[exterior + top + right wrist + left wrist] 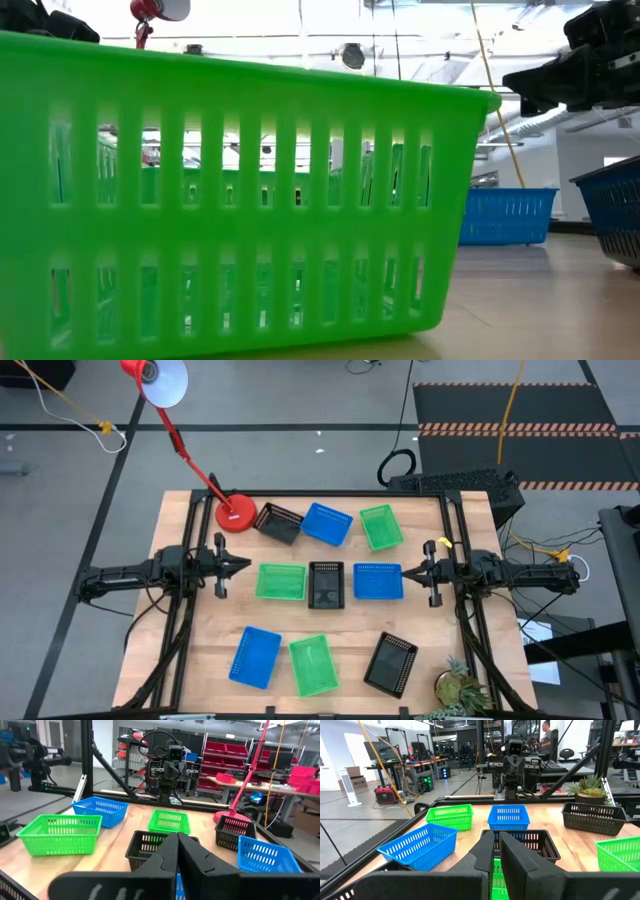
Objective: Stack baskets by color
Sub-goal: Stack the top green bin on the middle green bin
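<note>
Table (200, 660): nine baskets (three green, three blue, three black), unstacked.

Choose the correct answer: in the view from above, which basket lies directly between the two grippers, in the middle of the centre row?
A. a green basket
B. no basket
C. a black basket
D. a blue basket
C: in the high view the black basket sits mid-row, with a green basket toward the left gripper and a blue basket toward the right gripper.
</note>
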